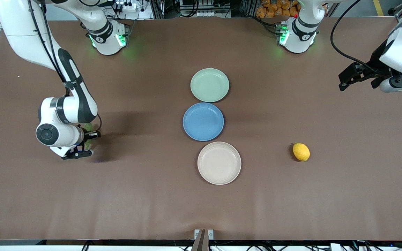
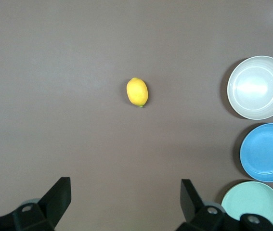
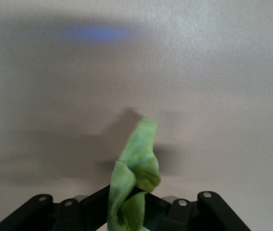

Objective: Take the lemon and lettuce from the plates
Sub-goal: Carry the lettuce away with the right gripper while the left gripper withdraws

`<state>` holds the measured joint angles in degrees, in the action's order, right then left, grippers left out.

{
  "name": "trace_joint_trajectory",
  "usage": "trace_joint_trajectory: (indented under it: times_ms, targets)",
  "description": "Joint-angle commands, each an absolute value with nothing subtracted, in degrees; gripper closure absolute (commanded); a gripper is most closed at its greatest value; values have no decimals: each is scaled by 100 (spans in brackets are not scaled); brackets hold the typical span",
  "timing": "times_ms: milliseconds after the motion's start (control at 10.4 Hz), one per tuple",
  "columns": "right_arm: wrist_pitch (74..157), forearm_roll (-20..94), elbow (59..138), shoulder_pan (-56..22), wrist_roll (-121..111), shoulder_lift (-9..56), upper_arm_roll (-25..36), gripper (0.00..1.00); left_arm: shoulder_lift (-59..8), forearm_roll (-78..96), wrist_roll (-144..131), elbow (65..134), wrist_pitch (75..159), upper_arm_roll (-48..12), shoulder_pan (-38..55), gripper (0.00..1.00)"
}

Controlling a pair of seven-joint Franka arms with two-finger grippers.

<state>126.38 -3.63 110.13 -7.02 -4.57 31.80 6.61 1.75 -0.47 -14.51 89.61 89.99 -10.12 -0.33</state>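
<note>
right tool (image 1: 87, 143) pinches the lettuce (image 3: 134, 178) low over bare table (image 1: 152, 209); lower gently, then release. left tool (image 2: 126, 204) waits wide, lemon (image 2: 137, 91) well ahead.

Both white arms (image 1: 66, 111) carry black joint bands, black cables and black fingers (image 2: 59, 195) (bases glow green).
</note>
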Motion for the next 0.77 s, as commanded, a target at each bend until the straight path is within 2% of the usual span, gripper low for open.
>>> trace_joint_trajectory:
  times_ms: [0, 96, 192, 289, 385, 674]
  targets:
    - [12963, -404, 11101, -554, -475, 3331, 545, 88, 193, 88, -1292, 8868, 8833, -1002, -88, 0]
    - [12964, -404, 11092, -554, -457, 3366, 545, 84, 193, 88, -1292, 8868, 8833, -993, -97, 0]
    - [12955, -404, 11057, -554, -457, 3375, 545, 45, 193, 97, -1292, 8868, 8833, -984, -97, 0]
    - [12929, -413, 11031, -545, -509, 3314, 554, 0, 185, 97, -1301, 8868, 8833, -984, -88, 0]
    - [12868, -413, 10900, -528, -518, 3261, 562, 0, 185, 79, -1301, 8868, 8833, -1002, -88, 0]
    - [11956, -404, 10294, -519, -510, 3217, 571, 0, 158, 9, -1310, 8877, 8833, -1037, -53, 0]
